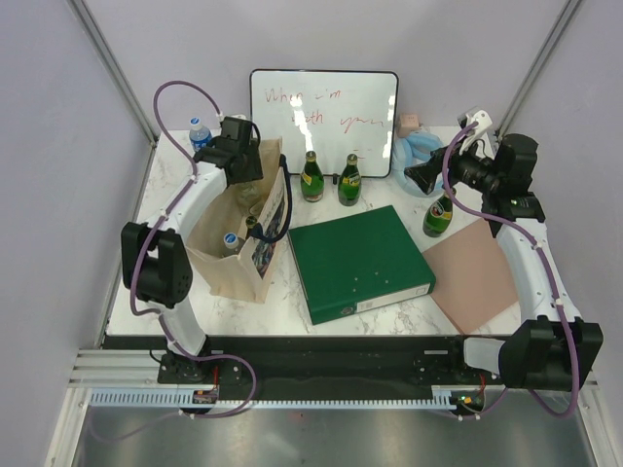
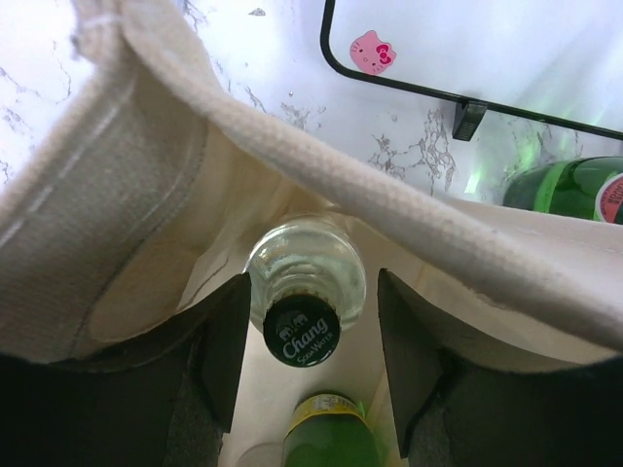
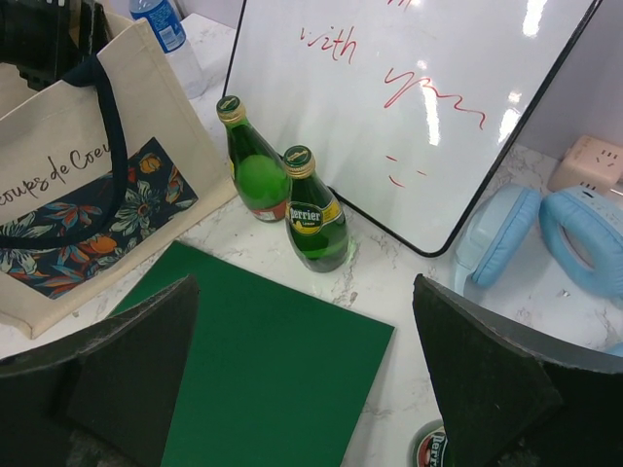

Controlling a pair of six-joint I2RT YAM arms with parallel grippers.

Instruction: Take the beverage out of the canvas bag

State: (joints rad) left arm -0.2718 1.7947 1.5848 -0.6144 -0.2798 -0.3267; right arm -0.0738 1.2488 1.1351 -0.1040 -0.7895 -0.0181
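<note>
**A:** Where is the drink, from where you sit?

**B:** Down inside the tall beige canvas tote bag (image 1: 229,272). It stands at nine o'clock from the flat green ring binder (image 1: 358,261) on the white marble tabletop (image 1: 287,316). In my left wrist view the nearest thing is a green glass bottle with a yellow cap (image 2: 329,433). Just past it, at twelve o'clock, is a clear glass bottle with a black Chang cap (image 2: 304,331).

**A:** And your left pincer (image 2: 310,355)?

**B:** Released. Its jaws stand either side of the clear bottle's neck, with a gap showing on both sides. My right pincer (image 3: 307,389) is spread wide too, holding nothing, and hovers high near the blue headphones.

**A:** How will the bottle handle?

**B:** I'd judge it rigid, slick and breakable, and weighty if it's full. I'd close on the neck just under the cap's lip and lift straight up. The bag's soft rim sags across at one o'clock and might snag the bottle. Beyond the rim stands the black-framed whiteboard (image 2: 467,49).
</note>
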